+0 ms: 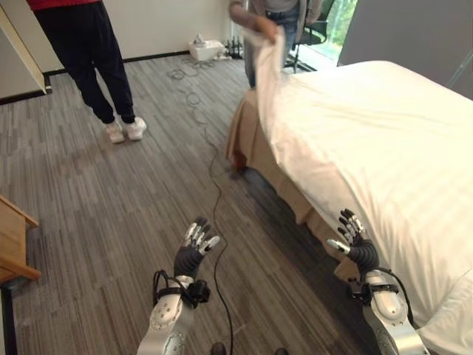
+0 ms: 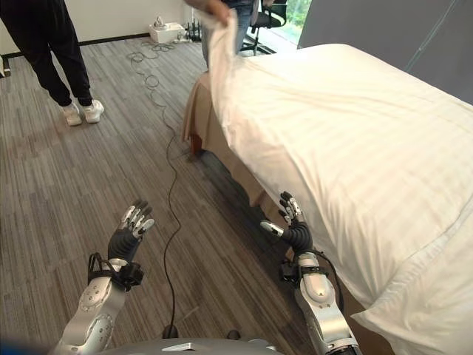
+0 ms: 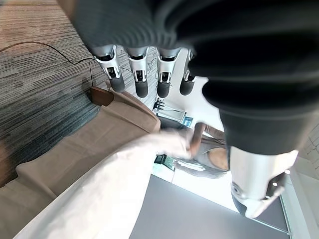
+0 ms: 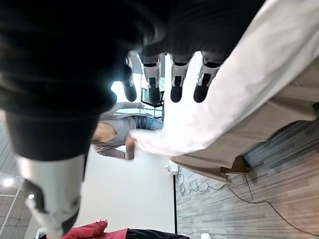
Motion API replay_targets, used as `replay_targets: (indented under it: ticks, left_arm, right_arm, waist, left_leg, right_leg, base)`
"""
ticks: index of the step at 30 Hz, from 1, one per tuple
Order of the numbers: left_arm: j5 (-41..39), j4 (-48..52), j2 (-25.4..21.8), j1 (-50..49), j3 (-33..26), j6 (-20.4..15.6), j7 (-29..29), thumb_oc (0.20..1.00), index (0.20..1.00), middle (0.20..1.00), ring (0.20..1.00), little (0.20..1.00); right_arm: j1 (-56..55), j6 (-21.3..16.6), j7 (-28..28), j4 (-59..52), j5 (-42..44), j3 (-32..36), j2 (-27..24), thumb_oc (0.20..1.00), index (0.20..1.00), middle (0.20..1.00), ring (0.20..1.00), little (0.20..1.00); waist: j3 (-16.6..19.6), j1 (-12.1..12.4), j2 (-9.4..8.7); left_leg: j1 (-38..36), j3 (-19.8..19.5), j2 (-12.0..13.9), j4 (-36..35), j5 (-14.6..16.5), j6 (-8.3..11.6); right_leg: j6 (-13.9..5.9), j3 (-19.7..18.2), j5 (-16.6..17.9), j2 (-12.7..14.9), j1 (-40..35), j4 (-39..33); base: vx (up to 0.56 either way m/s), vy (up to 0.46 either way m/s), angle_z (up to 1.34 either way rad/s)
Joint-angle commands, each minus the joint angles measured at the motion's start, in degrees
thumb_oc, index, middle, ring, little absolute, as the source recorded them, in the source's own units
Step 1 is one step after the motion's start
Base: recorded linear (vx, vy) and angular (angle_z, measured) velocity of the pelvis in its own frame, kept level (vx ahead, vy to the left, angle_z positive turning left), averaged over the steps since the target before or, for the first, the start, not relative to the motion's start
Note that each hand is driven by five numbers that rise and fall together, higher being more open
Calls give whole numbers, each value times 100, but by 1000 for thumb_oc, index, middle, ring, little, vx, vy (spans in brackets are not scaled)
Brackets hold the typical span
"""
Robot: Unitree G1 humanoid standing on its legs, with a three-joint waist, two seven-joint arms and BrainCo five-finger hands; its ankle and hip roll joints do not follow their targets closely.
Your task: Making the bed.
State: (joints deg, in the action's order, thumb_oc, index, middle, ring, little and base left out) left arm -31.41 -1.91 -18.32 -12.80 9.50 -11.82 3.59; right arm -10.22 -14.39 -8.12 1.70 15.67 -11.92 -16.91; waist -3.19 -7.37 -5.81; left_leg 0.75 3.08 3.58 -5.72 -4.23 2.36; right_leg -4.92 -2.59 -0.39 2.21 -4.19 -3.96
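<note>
Hands empty: my left hand hung over the floor, my right hand just beside the white sheet draping the bed's side, fingers relaxed on both. A person lifted the far corner, probably to straighten it.

White-sheeted bed right; tan bed skirt under white sheet; person's hand at far corner; standing person far left on grey wood-plank floor.

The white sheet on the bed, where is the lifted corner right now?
In the left eye view, the white sheet's lifted corner is at the bed's far corner, held up by a person's hand, well beyond both robot hands.
</note>
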Motion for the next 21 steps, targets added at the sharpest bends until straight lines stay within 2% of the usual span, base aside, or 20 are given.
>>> replay_targets:
  ticks: [1, 8, 9, 10, 12, 13, 17, 21]
  left_arm:
    - [-210, 143, -132, 306, -28, -213, -95, 1000, 1000, 1000, 1000, 1000]
    - [-231, 132, -135, 260, -37, -205, -82, 1000, 1000, 1000, 1000, 1000]
    - [1195, -684, -311, 84, -1324, 173, 25, 1000, 1000, 1000, 1000, 1000]
    - [1202, -656, -318, 41, -1299, 196, -21, 1000, 1000, 1000, 1000, 1000]
    - [1279, -638, -319, 44, -1272, 276, -125, 1000, 1000, 1000, 1000, 1000]
    - [1378, -648, -335, 81, -1241, 296, -121, 1000, 1000, 1000, 1000, 1000]
    - [1545, -307, -311, -92, -1297, 312, -286, 1000, 1000, 1000, 1000, 1000]
    - [1652, -111, -363, -135, -1380, 250, -295, 1000, 1000, 1000, 1000, 1000]
  right_arm:
    - [469, -210, 42, -205, -96, 4, 49, 1000, 1000, 1000, 1000, 1000]
    - [462, -201, 39, -211, -117, -27, 54, 1000, 1000, 1000, 1000, 1000]
    - [359, 542, 320, 506, -888, 1063, -738, 1000, 1000, 1000, 1000, 1000]
    - [328, 567, 323, 475, -869, 1125, -743, 1000, 1000, 1000, 1000, 1000]
    - [205, 643, 377, 458, -894, 1297, -723, 1000, 1000, 1000, 1000, 1000]
    - [191, 652, 353, 472, -891, 1336, -703, 1000, 1000, 1000, 1000, 1000]
    - [55, 689, 471, 398, -1003, 1504, -704, 1000, 1000, 1000, 1000, 1000]
    - [124, 664, 452, 315, -1039, 1610, -773, 1000, 1000, 1000, 1000, 1000]
  waist:
    - [-276, 160, -102]
    - [-286, 160, -82]
    - [-905, 56, 432]
    - [-838, -11, 509]
    - [-725, -134, 596]
    - [-702, -166, 580]
    - [-537, -156, 521]
    - [-526, -106, 477]
  left_leg:
    - [-754, 357, -160, 72, 773, -136]
    - [-809, 376, -170, 72, 794, -155]
    - [232, 1779, 449, 1618, 760, 369]
    - [30, 1805, 331, 1373, 839, 292]
    - [-141, 1830, 331, 986, 655, 321]
    - [-140, 1810, 346, 922, 555, 336]
    - [-443, 1788, 285, 363, 502, 259]
    - [-519, 1767, 240, 208, 454, 224]
  right_leg:
    - [-327, 500, 283, 232, 244, 364]
    - [-321, 473, 279, 222, 213, 376]
    - [-321, 1081, -53, 882, 159, 35]
    - [-338, 1114, -19, 848, 188, 53]
    - [-370, 1255, 18, 838, 211, 98]
    - [-379, 1303, 52, 846, 211, 84]
    - [-507, 1368, 240, 913, 230, 40]
    - [-574, 1346, 305, 960, 247, 4]
  base:
    - [0, 0, 0]
    - [0, 0, 0]
    - [0, 0, 0]
    - [52, 58, 21]
    - [11, 87, 46]
    - [-9, 48, 56]
    - [13, 19, 27]
    - [-24, 51, -2]
